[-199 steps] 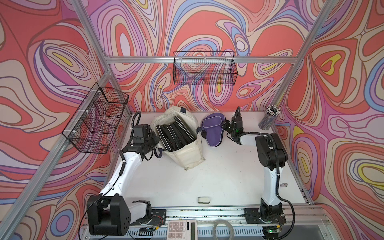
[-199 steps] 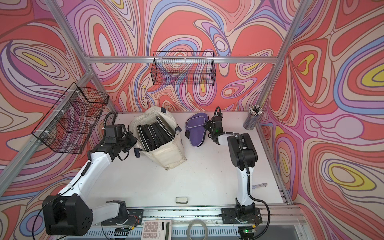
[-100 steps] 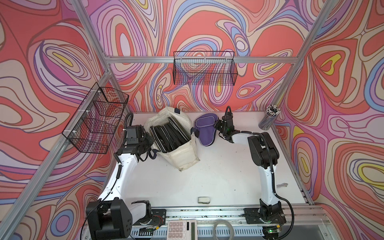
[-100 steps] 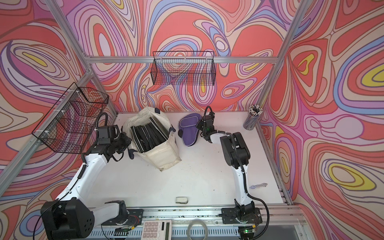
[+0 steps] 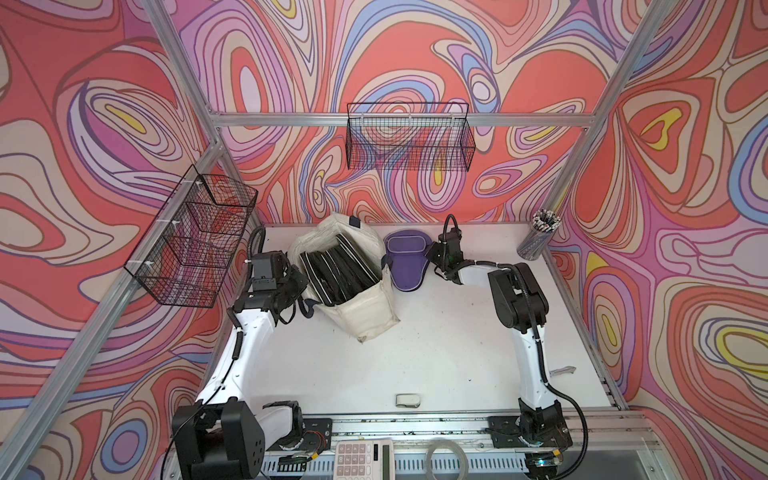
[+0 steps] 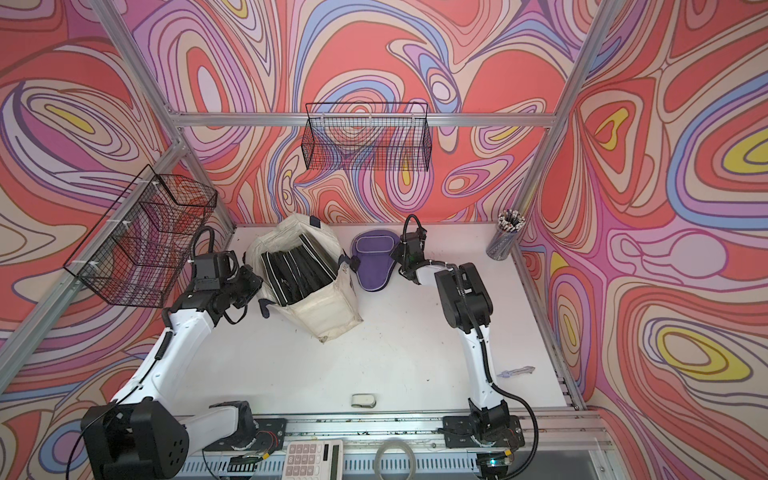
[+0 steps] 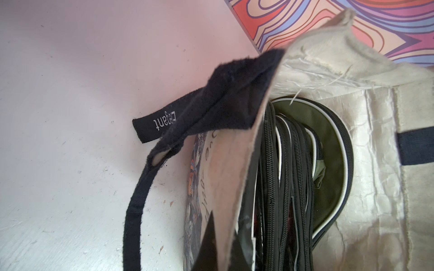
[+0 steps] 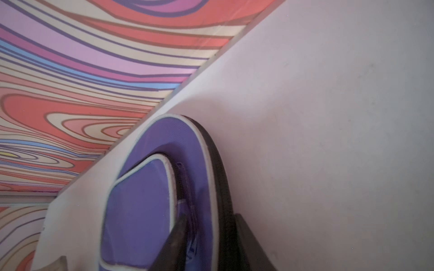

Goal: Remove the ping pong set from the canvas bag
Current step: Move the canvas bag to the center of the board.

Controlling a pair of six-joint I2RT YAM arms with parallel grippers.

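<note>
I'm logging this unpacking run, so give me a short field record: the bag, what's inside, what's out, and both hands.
canvas bag: mouth open, on the table, toward its back left
inside: several dark zipped cases, standing on edge
out: purple case, flat on the table between the bag and the right arm
left hand: shut on the bag's rim
right hand: fingers either side of the purple case's rim; grip unclear
</note>
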